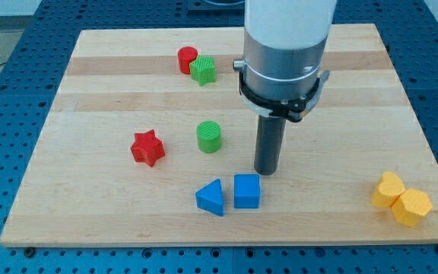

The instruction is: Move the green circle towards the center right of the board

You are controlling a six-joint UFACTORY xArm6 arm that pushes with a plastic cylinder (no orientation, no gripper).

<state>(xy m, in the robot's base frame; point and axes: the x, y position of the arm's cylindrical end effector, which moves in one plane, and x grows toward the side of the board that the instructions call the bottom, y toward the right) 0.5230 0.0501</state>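
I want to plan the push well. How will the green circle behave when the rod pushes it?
The green circle stands flat and squat, so it probably slides without tipping. Its round side may slip off my tip, now to its right. It looks light.

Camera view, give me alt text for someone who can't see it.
My tip rests on a wooden board, right of the green circle and just above the blue cube. Other blocks lie scattered, including a red star and a blue triangle.

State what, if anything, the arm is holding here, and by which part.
Nothing is held. My tip rests on the board, apart from every block, at the view's right of the green circle and just above the blue cube.
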